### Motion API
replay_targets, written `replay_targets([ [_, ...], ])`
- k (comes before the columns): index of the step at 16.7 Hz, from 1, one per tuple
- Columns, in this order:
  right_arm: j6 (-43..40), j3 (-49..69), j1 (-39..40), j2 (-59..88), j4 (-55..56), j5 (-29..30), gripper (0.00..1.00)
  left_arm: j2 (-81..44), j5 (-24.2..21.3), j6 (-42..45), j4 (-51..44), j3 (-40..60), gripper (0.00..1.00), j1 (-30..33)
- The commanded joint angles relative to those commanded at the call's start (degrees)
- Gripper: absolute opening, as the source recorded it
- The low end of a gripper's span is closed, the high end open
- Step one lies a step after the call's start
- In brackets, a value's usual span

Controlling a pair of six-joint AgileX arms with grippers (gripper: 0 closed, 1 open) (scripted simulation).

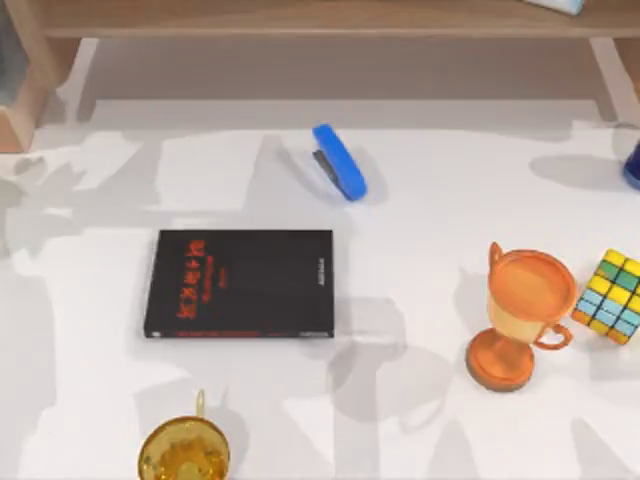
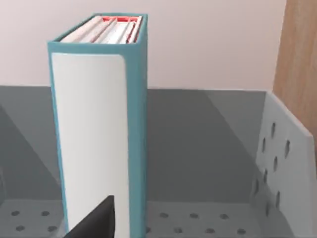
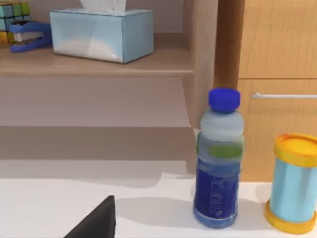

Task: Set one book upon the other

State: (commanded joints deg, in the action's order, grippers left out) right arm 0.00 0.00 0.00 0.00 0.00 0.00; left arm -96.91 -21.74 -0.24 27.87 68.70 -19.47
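The thin black book [image 1: 240, 283] with red title characters lies flat on the white table [image 1: 420, 210], left of centre. In the left wrist view the light blue book [image 2: 94, 129] stands upright inside a grey perforated bin [image 2: 277, 163], its page edges facing up. A dark part of my left gripper [image 2: 96, 220] sits close in front of the book's lower end. In the right wrist view a dark part of my right gripper [image 3: 96, 220] hangs over the table, facing a shelf unit and away from both books.
A blue stapler [image 1: 340, 162] lies behind the black book. An orange trophy [image 1: 520, 315] and a colour cube [image 1: 610, 295] stand at the right, a golden cup [image 1: 185, 455] at the front. A blue bottle [image 3: 219, 158], a yellow-lidded can [image 3: 293, 183] and a tissue box [image 3: 101, 32] are by the shelves.
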Motion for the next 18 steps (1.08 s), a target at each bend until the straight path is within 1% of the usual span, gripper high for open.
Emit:
replay_targets([
  [3, 0.00, 0.00, 0.00, 0.00, 0.00, 0.00, 1.00, -11.72, -2.43, 0.08, 3.25, 7.94, 1.00, -2.32],
  [6, 0.00, 0.00, 0.00, 0.00, 0.00, 0.00, 1.00, -18.06, -3.76, 0.14, 5.17, 12.51, 1.00, -3.72],
  [13, 0.00, 0.00, 0.00, 0.00, 0.00, 0.00, 1.00, -19.21, -3.86, 0.16, 5.39, 13.27, 1.00, -3.69],
  [18, 0.00, 0.00, 0.00, 0.00, 0.00, 0.00, 1.00, -22.99, -2.98, 0.11, 3.64, 19.08, 1.00, -2.92],
])
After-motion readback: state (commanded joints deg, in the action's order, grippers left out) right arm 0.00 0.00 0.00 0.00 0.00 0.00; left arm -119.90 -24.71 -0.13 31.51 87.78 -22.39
